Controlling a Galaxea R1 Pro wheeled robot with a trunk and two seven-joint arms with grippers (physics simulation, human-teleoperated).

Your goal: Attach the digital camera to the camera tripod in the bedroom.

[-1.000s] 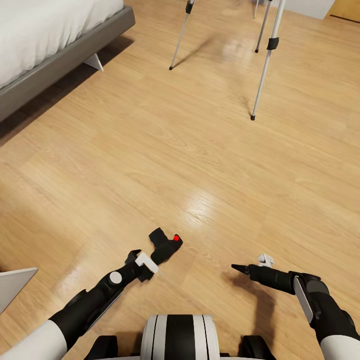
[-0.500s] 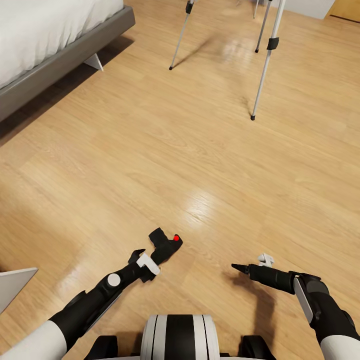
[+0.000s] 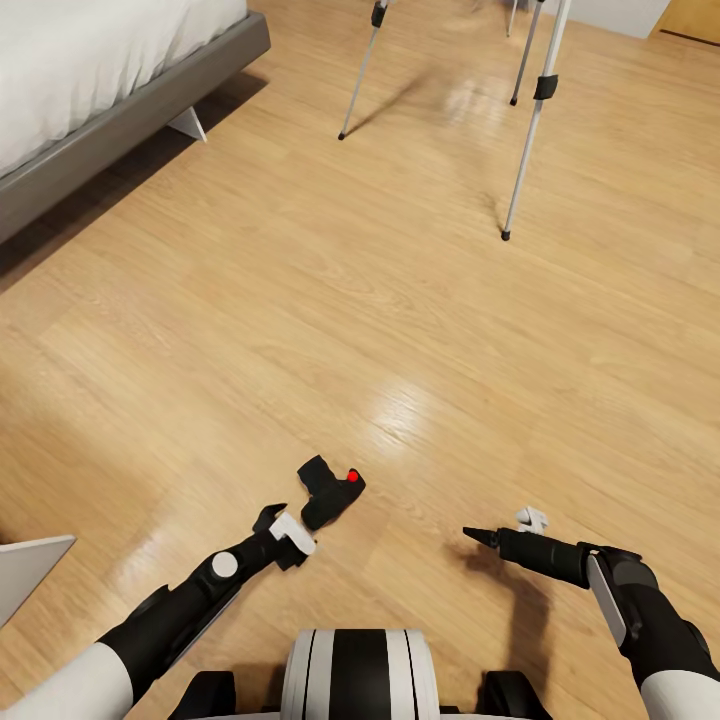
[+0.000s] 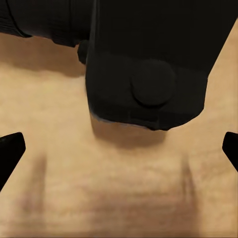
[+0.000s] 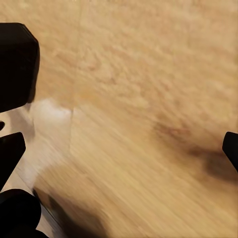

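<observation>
The digital camera (image 3: 328, 490), small and black with a red button on top, lies on the light wood floor just ahead of my base. My left gripper (image 3: 283, 523) sits right behind it, open, a small gap apart from it. In the left wrist view the camera (image 4: 148, 59) looms close, beyond the wide-spread fingertips (image 4: 11, 148), with nothing between them. Off to the right, low over the floor, my right gripper (image 3: 505, 528) is open and empty. The camera tripod's silver legs (image 3: 528, 140) stand at the far end of the floor; its head is out of view.
The grey-framed white bed (image 3: 110, 130) fills the upper left corner. A white panel's corner (image 3: 30, 570) juts in at the lower left edge. A strip of wooden door (image 3: 692, 20) shows at the top right. Open wood floor lies between me and the tripod.
My left gripper has drawn back a little toward my base, opening a small gap to the camera. The camera and the right arm have stayed put.
</observation>
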